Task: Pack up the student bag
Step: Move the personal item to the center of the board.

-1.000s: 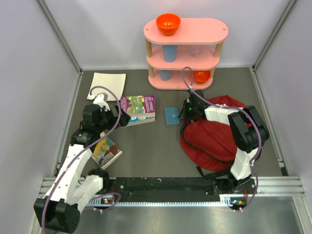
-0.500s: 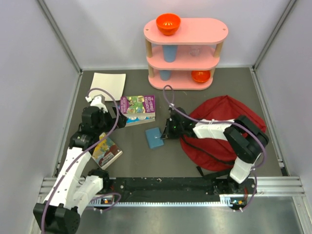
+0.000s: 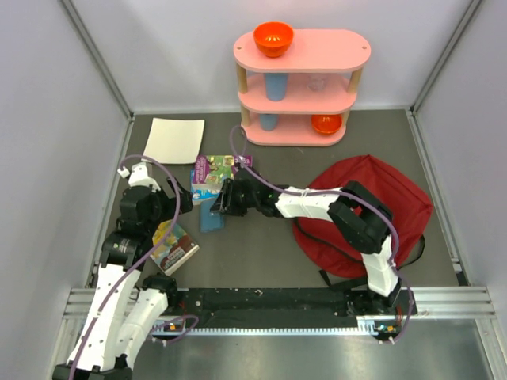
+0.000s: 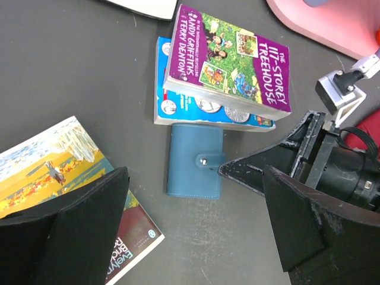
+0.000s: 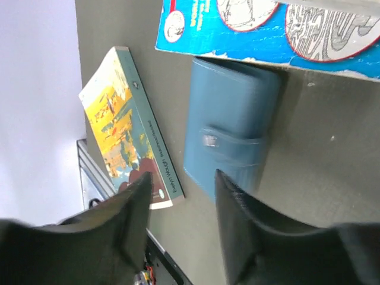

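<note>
Right gripper sits partway open with nothing in it, tips right at the blue wallet lying flat on the table beside the stacked books.

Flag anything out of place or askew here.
The purple book sits skewed on the blue book beneath, overhanging it. The blue wallet lies on the table against that stack, well away from the red bag. Nothing looks spilled or damaged.
</note>
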{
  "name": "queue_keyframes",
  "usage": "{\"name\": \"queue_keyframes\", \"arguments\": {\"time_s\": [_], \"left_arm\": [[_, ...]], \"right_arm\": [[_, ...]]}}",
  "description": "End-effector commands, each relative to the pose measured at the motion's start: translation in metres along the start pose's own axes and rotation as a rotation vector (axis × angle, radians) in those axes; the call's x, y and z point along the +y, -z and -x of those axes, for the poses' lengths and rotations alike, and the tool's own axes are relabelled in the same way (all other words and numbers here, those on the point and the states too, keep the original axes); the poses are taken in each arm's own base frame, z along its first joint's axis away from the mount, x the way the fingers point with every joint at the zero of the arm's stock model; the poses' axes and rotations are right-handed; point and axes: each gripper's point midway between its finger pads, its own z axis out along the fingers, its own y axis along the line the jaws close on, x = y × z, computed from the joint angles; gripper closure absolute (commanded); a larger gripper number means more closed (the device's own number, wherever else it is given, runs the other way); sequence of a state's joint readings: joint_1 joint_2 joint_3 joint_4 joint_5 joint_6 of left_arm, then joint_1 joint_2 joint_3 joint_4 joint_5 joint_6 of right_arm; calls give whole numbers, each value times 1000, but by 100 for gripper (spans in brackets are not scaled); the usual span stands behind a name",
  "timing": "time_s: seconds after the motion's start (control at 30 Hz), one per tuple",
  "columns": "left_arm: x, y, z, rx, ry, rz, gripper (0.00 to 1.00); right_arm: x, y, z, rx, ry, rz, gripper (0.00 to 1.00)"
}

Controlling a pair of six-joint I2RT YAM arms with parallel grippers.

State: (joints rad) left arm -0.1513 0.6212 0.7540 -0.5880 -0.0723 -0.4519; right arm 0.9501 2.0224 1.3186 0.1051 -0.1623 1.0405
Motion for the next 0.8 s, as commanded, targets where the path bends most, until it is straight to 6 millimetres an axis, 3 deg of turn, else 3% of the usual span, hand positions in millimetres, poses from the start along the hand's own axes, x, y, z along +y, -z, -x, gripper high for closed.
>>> {"name": "queue_keyframes", "arguments": {"time_s": [0.0, 0.03, 0.1, 0.17, 0.2, 0.23, 0.3, 0.33, 0.4, 0.43, 0.47, 0.5, 0.53, 0.57, 0.6, 0.63, 0.67, 0.7, 0.73, 0.77], "left_arm": [[-3, 7, 13, -37, 4, -2, 1], [-4, 7, 13, -35, 2, -11, 1], [-8, 3, 14, -34, 1, -26, 1], [-14, 1, 12, -19, 6, -58, 1], [-17, -2, 11, -8, 1, -73, 1], [-24, -2, 12, -7, -13, -113, 1], [-33, -5, 5, 25, -12, -162, 1], [-42, -9, 11, -2, -28, -210, 1], [-59, -18, 1, 74, -29, -294, 1], [-74, -20, -1, 101, -37, -349, 1], [-87, -22, -5, 139, -49, -390, 1], [-98, -34, -5, 168, -70, -396, 1], [-121, -34, -10, 178, -128, -457, 1], [-131, -47, -22, 230, -153, -469, 1], [-151, -47, -14, 226, -172, -519, 1], [-171, -46, -21, 259, -196, -581, 1], [-184, -58, -35, 317, -203, -611, 1], [-204, -56, -30, 322, -215, -670, 1], [-222, -53, -40, 345, -246, -724, 1], [-235, -65, -48, 368, -259, -739, 1]], "right_arm": [[15, 33, 1, -33, 92, 24, 42], [9, 41, 1, -42, 137, 6, 22], [9, 71, 6, -79, 186, -12, 16], [-8, 97, 14, -130, 216, -107, 14], [-6, 124, 25, -195, 221, -113, 13], [-22, 139, 25, -210, 224, -180, 11], [-64, 172, 51, -330, 159, -344, 8], [-83, 198, 53, -345, 100, -421, 7], [-130, 237, 71, -429, -4, -574, 8], [-130, 261, 78, -488, -32, -575, 7], [-152, 280, 76, -524, -46, -659, 6], [-161, 294, 78, -562, -81, -683, 2], [-168, 321, 89, -649, -156, -676, 1], [-189, 335, 83, -656, -206, -732, 1], [-199, 349, 82, -684, -264, -747, 1], [-213, 372, 86, -738, -377, -740, 1], [-226, 380, 79, -738, -427, -754, 1], [-233, 389, 77, -755, -463, -756, 1], [-248, 407, 78, -801, -519, -789, 1], [-253, 415, 73, -824, -542, -790, 1]]}}
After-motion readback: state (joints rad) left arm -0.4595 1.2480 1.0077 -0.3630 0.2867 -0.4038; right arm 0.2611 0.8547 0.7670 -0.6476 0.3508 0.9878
